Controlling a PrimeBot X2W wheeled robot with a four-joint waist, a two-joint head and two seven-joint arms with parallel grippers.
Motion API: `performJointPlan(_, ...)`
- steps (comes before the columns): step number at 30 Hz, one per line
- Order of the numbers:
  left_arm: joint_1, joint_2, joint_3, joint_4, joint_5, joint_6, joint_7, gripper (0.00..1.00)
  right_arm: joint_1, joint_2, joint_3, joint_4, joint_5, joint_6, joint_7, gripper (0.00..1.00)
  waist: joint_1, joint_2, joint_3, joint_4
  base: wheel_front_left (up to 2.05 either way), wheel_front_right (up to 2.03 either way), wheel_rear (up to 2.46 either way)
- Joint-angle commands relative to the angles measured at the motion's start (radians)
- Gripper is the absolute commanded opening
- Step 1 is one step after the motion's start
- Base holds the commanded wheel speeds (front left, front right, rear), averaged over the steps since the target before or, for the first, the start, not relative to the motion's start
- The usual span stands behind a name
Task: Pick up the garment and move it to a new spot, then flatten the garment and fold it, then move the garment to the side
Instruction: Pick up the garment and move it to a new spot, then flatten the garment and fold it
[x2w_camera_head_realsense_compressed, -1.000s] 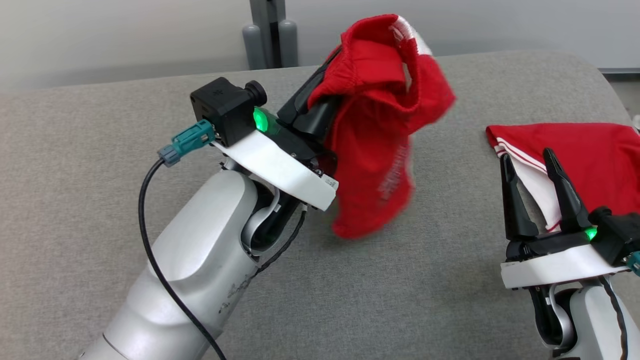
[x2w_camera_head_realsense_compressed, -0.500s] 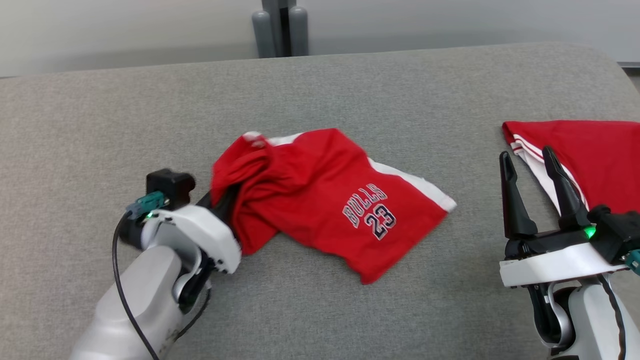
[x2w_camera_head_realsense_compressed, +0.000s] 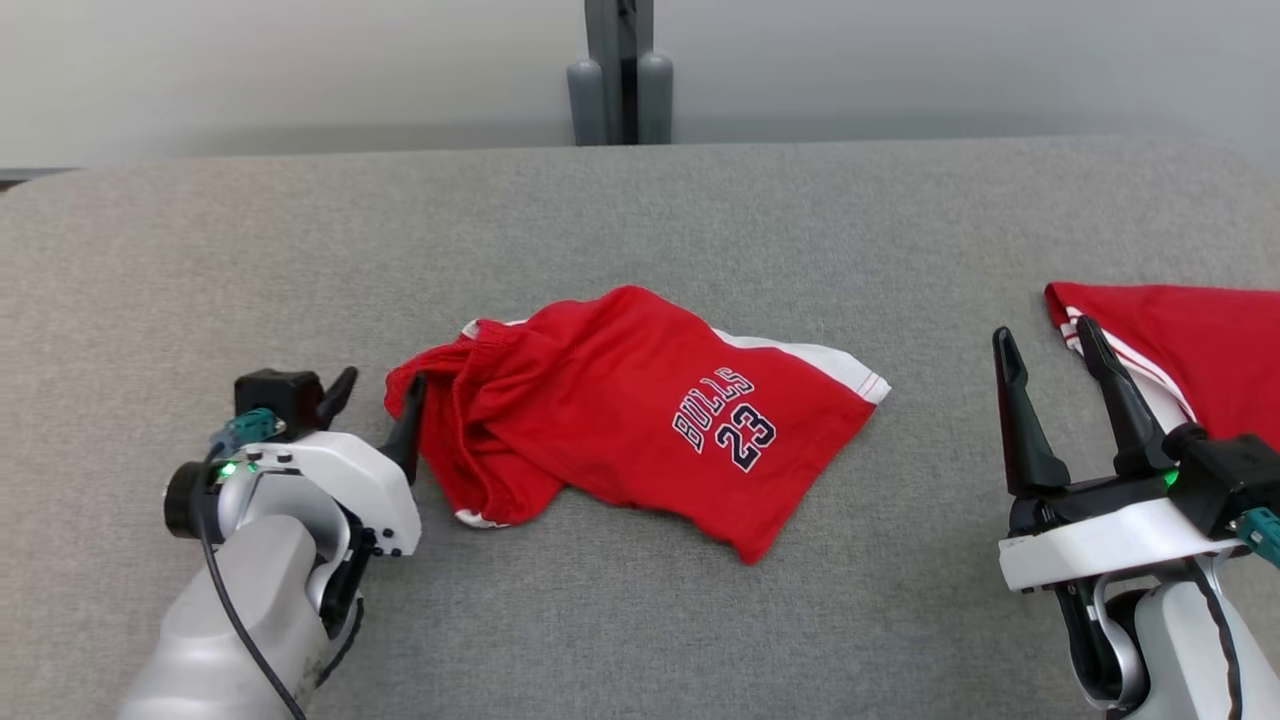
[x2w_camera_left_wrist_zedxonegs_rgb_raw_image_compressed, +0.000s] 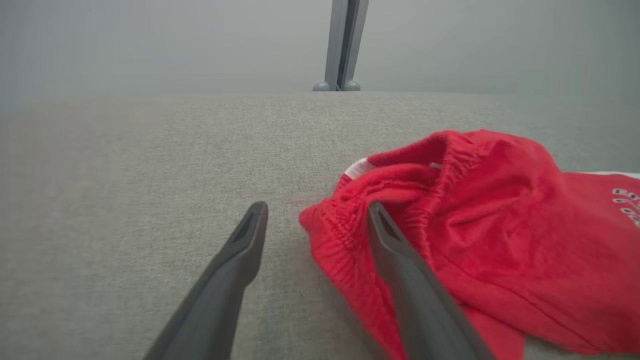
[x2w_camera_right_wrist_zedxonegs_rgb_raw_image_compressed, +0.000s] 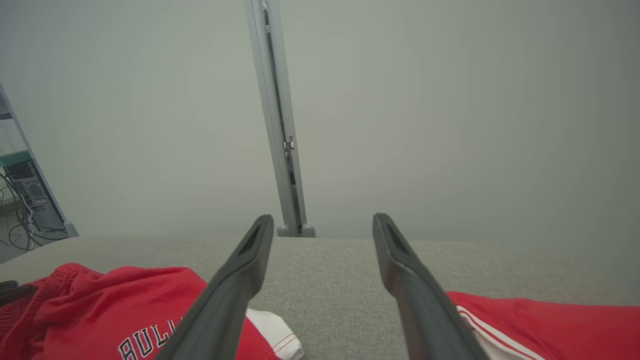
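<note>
A pair of red shorts (x2w_camera_head_realsense_compressed: 640, 415) with white side trim and "BULLS 23" print lies crumpled on the grey cushion, waistband bunched at its left end (x2w_camera_left_wrist_zedxonegs_rgb_raw_image_compressed: 400, 200). My left gripper (x2w_camera_head_realsense_compressed: 378, 395) sits at that waistband, open, with nothing between its fingers; its right finger (x2w_camera_left_wrist_zedxonegs_rgb_raw_image_compressed: 400, 250) touches the bunched elastic. My right gripper (x2w_camera_head_realsense_compressed: 1050, 370) hovers open at the lower right, well clear of the shorts (x2w_camera_right_wrist_zedxonegs_rgb_raw_image_compressed: 125, 310).
A second red garment (x2w_camera_head_realsense_compressed: 1190, 350) with white stripes lies at the right edge, just behind my right gripper, also visible in the right wrist view (x2w_camera_right_wrist_zedxonegs_rgb_raw_image_compressed: 550, 325). The grey cushion (x2w_camera_head_realsense_compressed: 640, 210) stretches wide. A grey post (x2w_camera_head_realsense_compressed: 620, 70) stands behind it.
The left gripper, which held the shorts high a second ago, lowered them onto the cushion and has let go; its fingers now stand open. The camera view shifted slightly.
</note>
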Motion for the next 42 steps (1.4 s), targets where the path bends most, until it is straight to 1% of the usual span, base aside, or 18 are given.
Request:
performJointPlan(1, -0.022, 0.016, 0.017, 0.002, -0.001, 0.015, -0.008, 1.00, 0.009, -0.006, -0.001, 0.005, -0.003, 0.000, -0.001, 1.00, 0.0000, 0.0000, -0.022, 0.016, 0.00, 0.00, 0.00)
performJointPlan(2, -0.022, 0.018, 0.028, -0.005, 0.001, 0.023, -0.011, 1.00, 0.014, -0.006, -0.003, 0.006, -0.003, 0.000, -0.001, 1.00, 0.0000, 0.0000, -0.030, 0.021, 0.00, 0.00, 0.00)
performJointPlan(4, -0.022, 0.029, 0.073, -0.073, 0.018, 0.049, -0.012, 1.00, 0.023, -0.007, -0.006, 0.004, -0.004, 0.000, -0.001, 1.00, 0.0000, 0.0000, -0.045, 0.031, 0.00, 0.00, 0.00)
performJointPlan(9, 0.105, 0.044, 0.229, -0.334, 0.108, 0.095, -0.011, 1.00, 0.044, -0.010, -0.001, -0.004, -0.006, 0.000, -0.001, 1.00, 0.0000, 0.0000, -0.084, 0.050, 0.00, 0.00, 0.00)
performJointPlan(11, 0.173, 0.033, 0.290, -0.437, 0.158, 0.103, -0.011, 1.00, 0.055, -0.011, 0.000, -0.005, -0.007, 0.000, -0.001, 1.00, 0.0000, 0.0000, -0.100, 0.056, 0.00, 0.00, 0.00)
performJointPlan(15, 0.327, -0.020, 0.400, -0.592, 0.237, 0.093, -0.011, 1.00, 0.082, -0.015, -0.005, -0.012, -0.006, 0.000, -0.001, 1.00, 0.0000, 0.0000, -0.124, 0.063, 0.00, 0.00, 0.00)
performJointPlan(19, 0.451, -0.078, 0.482, -0.677, 0.307, 0.056, -0.011, 1.00, 0.110, -0.009, -0.015, -0.011, -0.005, 0.000, -0.001, 1.00, 0.0000, 0.0000, -0.141, 0.067, 0.00, 0.00, 0.00)
performJointPlan(23, 0.521, -0.114, 0.530, -0.684, 0.350, 0.032, -0.011, 1.00, 0.125, -0.002, -0.016, -0.007, -0.006, 0.000, -0.001, 1.00, 0.0000, 0.0000, -0.145, 0.065, 0.00, 0.00, 0.00)
performJointPlan(29, 0.530, -0.128, 0.535, -0.656, 0.384, -0.002, -0.011, 1.00, 0.116, 0.003, -0.015, -0.008, -0.005, 0.000, -0.001, 1.00, 0.0000, 0.0000, -0.134, 0.061, 0.00, 0.00, 0.00)
performJointPlan(31, 0.523, -0.130, 0.506, -0.620, 0.385, -0.018, -0.011, 1.00, 0.112, 0.003, -0.015, -0.009, -0.005, 0.000, -0.001, 1.00, 0.0000, 0.0000, -0.127, 0.059, 0.00, 0.00, 0.00)
performJointPlan(33, 0.509, -0.130, 0.456, -0.573, 0.378, -0.038, -0.011, 1.00, 0.108, 0.002, -0.015, -0.007, -0.002, 0.000, -0.001, 1.00, 0.0000, 0.0000, -0.119, 0.056, 0.00, 0.00, 0.00)
performJointPlan(36, 0.486, -0.127, 0.384, -0.490, 0.363, -0.055, -0.011, 1.00, 0.102, 0.002, -0.015, -0.004, 0.000, 0.000, -0.001, 1.00, 0.0000, 0.0000, -0.104, 0.051, 0.00, 0.00, 0.00)
performJointPlan(40, 0.433, -0.128, 0.327, -0.387, 0.344, -0.060, -0.011, 1.00, 0.093, 0.004, -0.008, -0.005, -0.002, 0.000, -0.001, 1.00, 0.0000, 0.0000, -0.082, 0.040, 0.00, 0.00, 0.00)
performJointPlan(42, 0.407, -0.128, 0.309, -0.336, 0.330, -0.050, -0.010, 1.00, 0.084, 0.005, -0.006, -0.004, -0.001, 0.000, -0.001, 1.00, 0.0000, 0.0000, -0.072, 0.033, 0.00, 0.00, 0.00)
